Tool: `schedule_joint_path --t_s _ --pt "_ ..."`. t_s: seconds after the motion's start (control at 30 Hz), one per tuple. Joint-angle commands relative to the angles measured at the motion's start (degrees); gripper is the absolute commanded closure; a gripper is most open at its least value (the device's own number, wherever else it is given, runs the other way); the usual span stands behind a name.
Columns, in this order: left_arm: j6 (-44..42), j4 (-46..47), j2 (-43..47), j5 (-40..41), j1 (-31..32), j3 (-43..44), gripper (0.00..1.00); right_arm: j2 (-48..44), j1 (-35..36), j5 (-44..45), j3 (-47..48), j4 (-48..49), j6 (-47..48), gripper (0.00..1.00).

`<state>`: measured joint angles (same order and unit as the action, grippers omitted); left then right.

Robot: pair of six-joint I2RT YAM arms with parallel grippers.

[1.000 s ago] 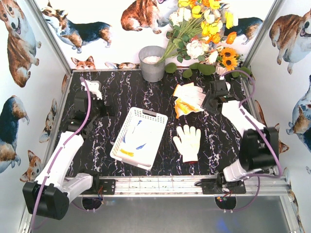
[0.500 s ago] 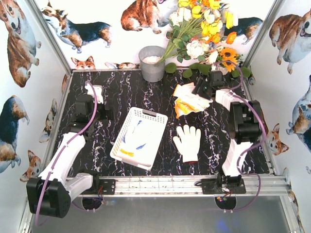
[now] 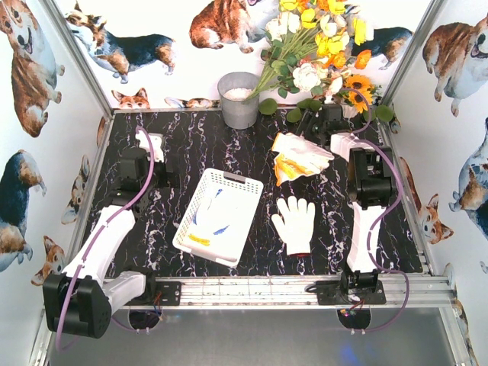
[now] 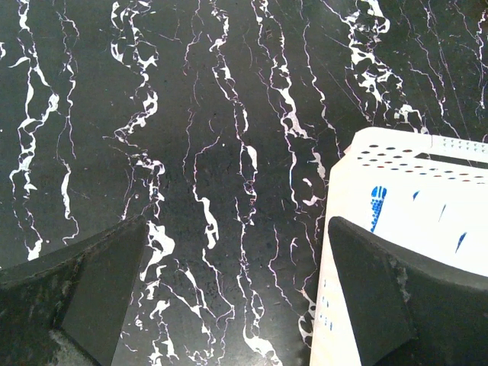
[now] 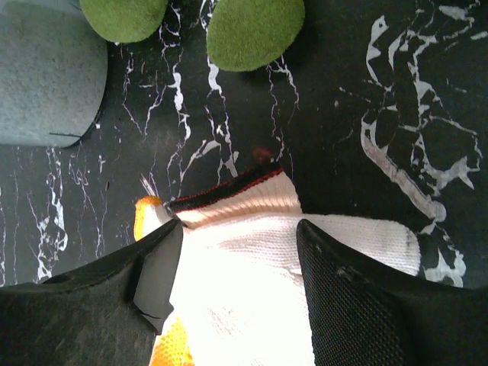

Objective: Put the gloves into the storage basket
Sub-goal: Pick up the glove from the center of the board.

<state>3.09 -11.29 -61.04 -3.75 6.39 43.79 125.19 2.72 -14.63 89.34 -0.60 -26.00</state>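
Note:
A pile of white gloves (image 3: 297,156) with orange-yellow and red trim lies at the back right of the table. One more glove (image 3: 294,223) with a red cuff lies flat nearer the front. The white storage basket (image 3: 217,216) sits mid-table. My right gripper (image 3: 311,126) hangs at the pile's far edge. In the right wrist view that gripper (image 5: 238,236) is open, its jaws on either side of a red-cuffed white glove (image 5: 267,252), not closed on it. My left gripper (image 4: 238,229) is open over bare table, left of the basket's corner (image 4: 412,175).
A grey metal bucket (image 3: 239,99) stands at the back, with flowers (image 3: 320,53) and green leaves (image 5: 252,30) leaning beside it, close behind the glove pile. Walls with dog prints enclose the table on three sides.
The right arm has swung toward the back, carrying its gripper from the pile's right side to its far edge, and its jaws have opened wider. The left arm has shifted slightly.

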Motion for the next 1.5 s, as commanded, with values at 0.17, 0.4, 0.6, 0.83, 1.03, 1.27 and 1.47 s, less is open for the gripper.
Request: schedule_joint_path --t_s 0.17,0.4,0.6,0.83,1.03,1.27,1.47 --pt "0.42 2.72 -1.00 -1.61 -0.94 -0.02 0.00 2.17 0.30 0.89 4.08 8.28 1.85 0.39" --pt "0.81 3.02 -1.62 -2.64 -1.02 -0.02 0.00 4.89 1.39 3.33 8.04 5.75 5.49 0.42" --pt "0.91 3.14 -1.96 -3.36 -1.12 -0.02 0.00 7.18 1.66 3.79 9.63 3.96 5.67 0.42" --pt "0.86 3.16 -2.07 -3.62 -1.16 0.06 0.00 6.14 2.19 3.29 7.87 4.43 5.68 0.67" --pt "1.14 3.44 -1.90 -3.98 -1.28 -0.02 0.00 0.91 2.46 3.78 1.59 8.14 5.14 0.96" --pt "1.46 3.81 -1.05 -4.56 -1.25 -0.02 0.00 -7.71 2.77 4.56 -6.89 11.22 5.06 1.00" --pt "1.70 4.15 -0.45 -4.86 -1.31 -0.02 0.00 -15.38 2.82 6.84 -12.75 11.98 5.35 1.00"
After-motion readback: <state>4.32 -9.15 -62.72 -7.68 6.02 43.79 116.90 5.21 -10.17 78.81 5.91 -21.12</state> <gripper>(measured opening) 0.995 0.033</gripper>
